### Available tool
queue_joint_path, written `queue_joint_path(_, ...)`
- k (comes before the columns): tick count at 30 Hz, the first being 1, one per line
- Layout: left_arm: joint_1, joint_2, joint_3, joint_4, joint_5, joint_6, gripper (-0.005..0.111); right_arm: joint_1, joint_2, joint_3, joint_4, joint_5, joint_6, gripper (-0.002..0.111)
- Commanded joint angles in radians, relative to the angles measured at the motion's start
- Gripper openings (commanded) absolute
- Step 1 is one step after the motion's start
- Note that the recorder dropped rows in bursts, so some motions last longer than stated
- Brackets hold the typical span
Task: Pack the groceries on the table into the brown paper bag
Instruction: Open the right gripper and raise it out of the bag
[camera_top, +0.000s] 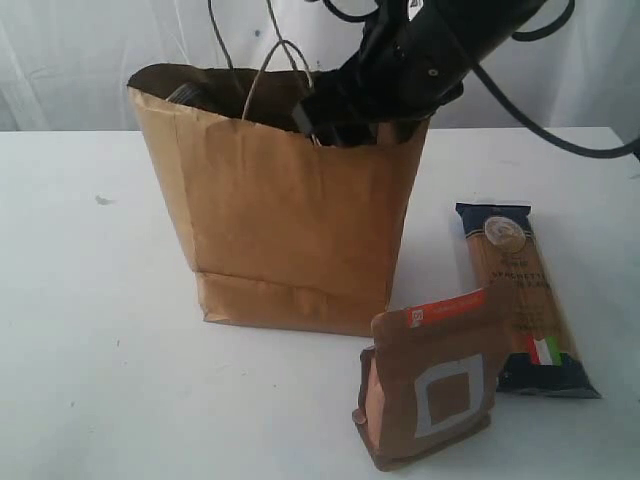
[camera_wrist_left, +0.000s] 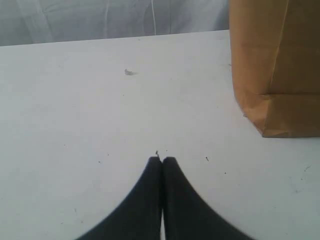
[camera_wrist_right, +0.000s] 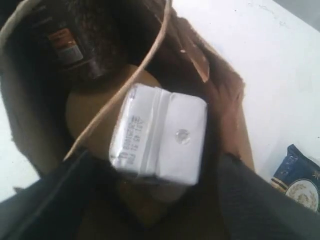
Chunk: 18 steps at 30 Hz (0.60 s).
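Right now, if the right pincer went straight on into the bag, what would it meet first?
Probably the white carton, right ahead of the right pincer inside the brown paper bag, over a tan lid; depth is unclear.

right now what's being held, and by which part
The left fingers are shut on nothing. The small carton sits between the right fingers inside the bag; they do not grip its sides.
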Motion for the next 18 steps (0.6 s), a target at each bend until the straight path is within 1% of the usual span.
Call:
queue_joint_path(1,0.003,-0.005,0.004,-0.003,-0.005,0.003,0.000,-0.006,-0.060,-0.009,0.001,-0.025,0.003,0.066)
queue_joint_path(12,0.003,-0.005,0.004,-0.003,-0.005,0.003,0.000,-0.002,-0.184,-0.007,0.001,-0.024,-0.003,0.066)
queue_joint_path(18,0.003,-0.005,0.004,-0.003,-0.005,0.003,0.000,-0.002,-0.300,0.059,-0.018,-0.001,-0.027,0.066)
